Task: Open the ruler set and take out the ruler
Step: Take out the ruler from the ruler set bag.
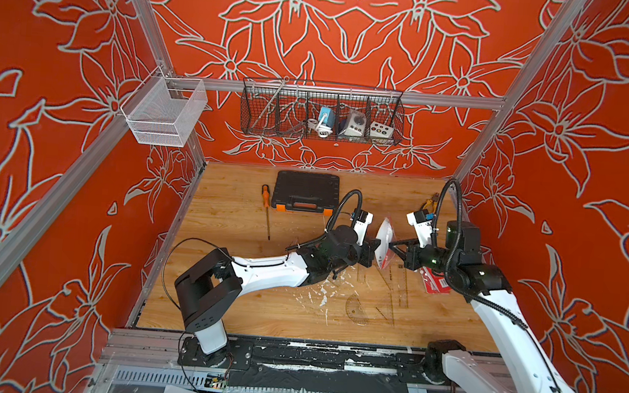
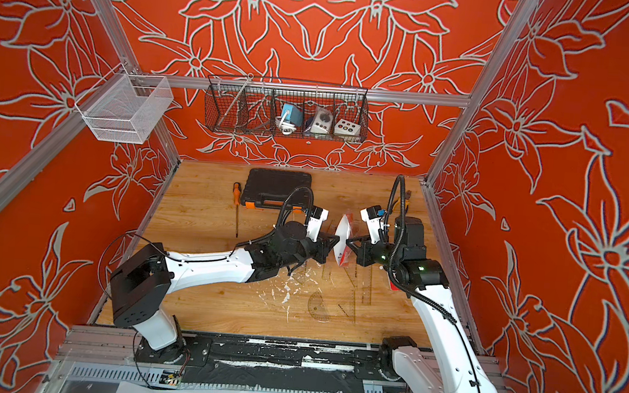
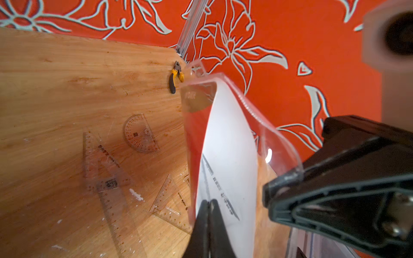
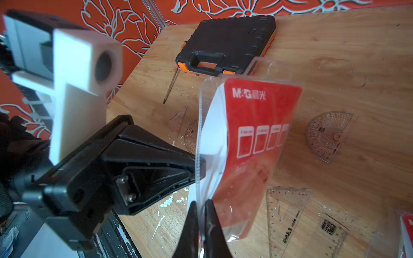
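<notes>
The wooden table point(image 1: 221, 293) is the biggest thing. The pouch point(image 1: 385, 233) is held up over the middle of it, standing on its edge. Every place below is told from that pouch.

The left arm point(image 1: 268, 270) comes in from the pouch's left. The right arm point(image 1: 495, 315) comes in from its right. In both top views the left arm hides some of the table just left of the pouch.

Far behind the pouch, up on the back wall, hangs a black basket point(image 1: 321, 115) with small boxes in it. A white basket point(image 1: 162, 114) hangs far to the pouch's left, also up high.

A black case point(image 1: 305, 191) with orange clips lies shut on the table, behind the pouch and to its left.

The pouch is clear, with a red and white card inside. Its two sides bulge apart. The left end effector point(image 1: 378, 244) is closed and pinches the pouch's left side. The right end effector point(image 1: 391, 245) is closed and pinches its right side.

A red pack point(image 1: 434, 283) lies right of the pouch, partly under the right arm.

In front of the pouch, flat on the table, lie a long ruler point(image 3: 118, 223), a triangle point(image 3: 98, 160) and a protractor point(image 3: 140, 134). They are clear and hard to see from above. Nothing holds them.

A screwdriver point(image 1: 267, 211) lies left of the pouch, beside the case. Small pliers point(image 3: 175, 77) lie behind the pouch, to its right, by the corner.
</notes>
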Robot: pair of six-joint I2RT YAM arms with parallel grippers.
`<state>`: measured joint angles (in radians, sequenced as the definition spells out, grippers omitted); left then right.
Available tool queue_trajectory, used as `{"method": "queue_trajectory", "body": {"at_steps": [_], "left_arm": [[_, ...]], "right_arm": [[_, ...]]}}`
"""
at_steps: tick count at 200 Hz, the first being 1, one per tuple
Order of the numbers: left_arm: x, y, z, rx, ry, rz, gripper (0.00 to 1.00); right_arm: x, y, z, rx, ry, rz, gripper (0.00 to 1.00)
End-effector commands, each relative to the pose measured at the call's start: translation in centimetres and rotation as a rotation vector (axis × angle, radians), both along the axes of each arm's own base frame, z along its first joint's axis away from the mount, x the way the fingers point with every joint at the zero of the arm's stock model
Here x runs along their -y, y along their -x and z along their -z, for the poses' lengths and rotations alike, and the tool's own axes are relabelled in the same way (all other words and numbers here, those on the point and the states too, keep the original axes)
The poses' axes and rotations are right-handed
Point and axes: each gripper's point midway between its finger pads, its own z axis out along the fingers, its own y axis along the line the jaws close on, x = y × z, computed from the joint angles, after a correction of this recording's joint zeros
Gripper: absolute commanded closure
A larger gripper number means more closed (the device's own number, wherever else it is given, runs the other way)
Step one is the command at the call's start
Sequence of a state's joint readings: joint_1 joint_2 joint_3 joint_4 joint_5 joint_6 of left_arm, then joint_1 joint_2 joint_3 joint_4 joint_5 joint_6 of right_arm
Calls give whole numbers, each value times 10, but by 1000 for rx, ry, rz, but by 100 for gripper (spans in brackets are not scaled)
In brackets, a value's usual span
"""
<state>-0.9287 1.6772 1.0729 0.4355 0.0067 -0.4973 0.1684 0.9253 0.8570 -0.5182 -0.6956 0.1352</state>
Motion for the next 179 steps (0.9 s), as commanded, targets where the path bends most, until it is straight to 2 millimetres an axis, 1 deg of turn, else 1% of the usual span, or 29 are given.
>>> {"method": "queue_trajectory", "body": {"at_steps": [1, 31, 69, 95, 121, 146, 179], "left_arm": [[5, 0, -19, 27, 42, 44, 99], [13, 3, -9, -4, 30, 85, 95], [22, 10, -5, -35, 28, 143, 92], [25, 15, 0, -61, 12, 178, 90], [29, 22, -2, -70, 27, 220, 86], [24, 25, -7, -70, 47, 217, 80], [17, 28, -16, -57, 68, 207, 73]], "right_arm": [[-5, 2, -19, 56, -13, -40, 100], [-5, 4, -20, 56, -5, -48, 100], [-5, 6, -24, 56, 13, -71, 100], [-7, 9, -32, 66, 24, -99, 100], [-12, 14, -40, 87, 5, -143, 100], [-10, 14, -40, 94, 31, -147, 100], [-13, 12, -37, 83, 23, -168, 100]]}}
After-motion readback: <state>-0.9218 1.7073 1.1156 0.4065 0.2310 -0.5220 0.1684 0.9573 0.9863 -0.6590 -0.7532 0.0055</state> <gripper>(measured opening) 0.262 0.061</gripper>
